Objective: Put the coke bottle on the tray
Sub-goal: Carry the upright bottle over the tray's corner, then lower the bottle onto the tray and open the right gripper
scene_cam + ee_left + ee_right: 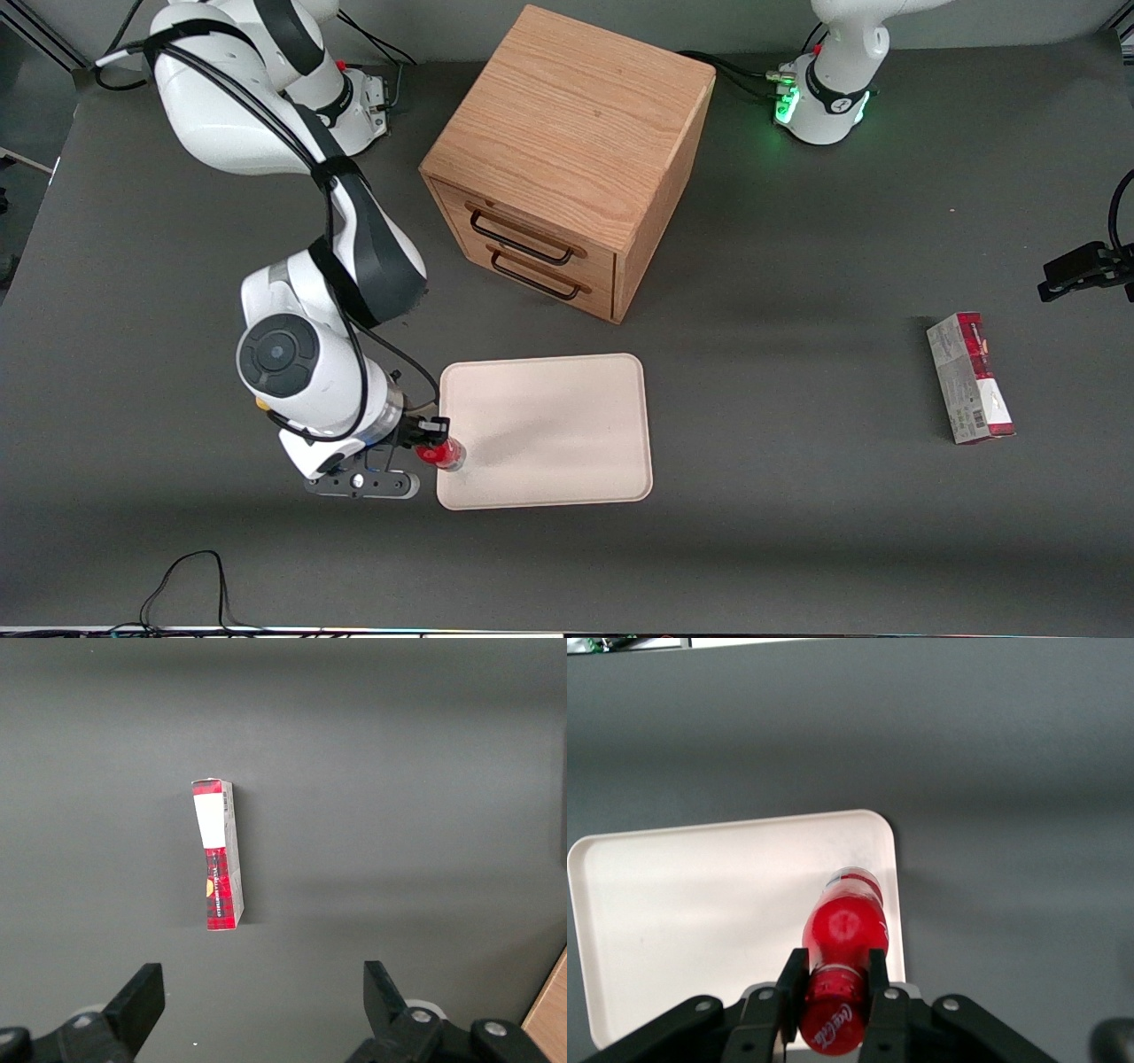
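fingers (833, 979) pinching the coke bottle (843, 930) near its cap, over the tray (567, 425) edge; releasing here risks it tipping off the low rim onto the bench (797, 532).

A dark grey matte counter (797, 532) fills nearly the whole front view. Near the middle of its farther edge stands a wooden cabinet (567, 151) — oak grain, turned at an angle, with two drawers, each bearing a dark wire handle (523, 239). Toward the parked arm's end lies a red-and-grey carton (971, 379), flat on the counter and well apart from the cabinet. A loose black cable (190, 580) loops at the counter's nearer edge, toward the working arm's end. A green light (783, 105) glows at the farther edge — it tints the counter beside it. Soft shadows fall under the cabinet.
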Available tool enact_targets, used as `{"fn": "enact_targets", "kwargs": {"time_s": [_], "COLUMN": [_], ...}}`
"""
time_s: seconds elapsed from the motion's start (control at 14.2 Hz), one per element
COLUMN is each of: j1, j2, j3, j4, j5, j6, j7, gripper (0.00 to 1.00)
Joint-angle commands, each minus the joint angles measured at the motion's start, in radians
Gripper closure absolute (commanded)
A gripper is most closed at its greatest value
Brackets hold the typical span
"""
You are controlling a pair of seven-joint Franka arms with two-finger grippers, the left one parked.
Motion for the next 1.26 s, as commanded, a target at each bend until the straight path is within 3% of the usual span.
{"fn": "enact_targets", "kwargs": {"time_s": [0.0, 0.77, 0.84, 0.91, 0.98, 1.19], "j1": [0.005, 0.011, 0.011, 0.013, 0.016, 0.016], "j2": [0.03, 0.096, 0.096, 0.096, 0.096, 0.093], "j3": [-0.004, -0.004, -0.004, -0.004, -0.005, -0.004], "j4": [0.016, 0.005, 0.005, 0.003, 0.003, 0.003], "j5": [-0.021, -0.019, -0.017, -0.022, -0.022, -0.022], "j6": [0.054, 0.1, 0.1, 0.1, 0.1, 0.1], "j7": [0.042, 0.087, 0.085, 0.085, 0.087, 0.085], "gripper": [1.0, 1.0, 0.66, 0.05, 0.0, 0.0]}}
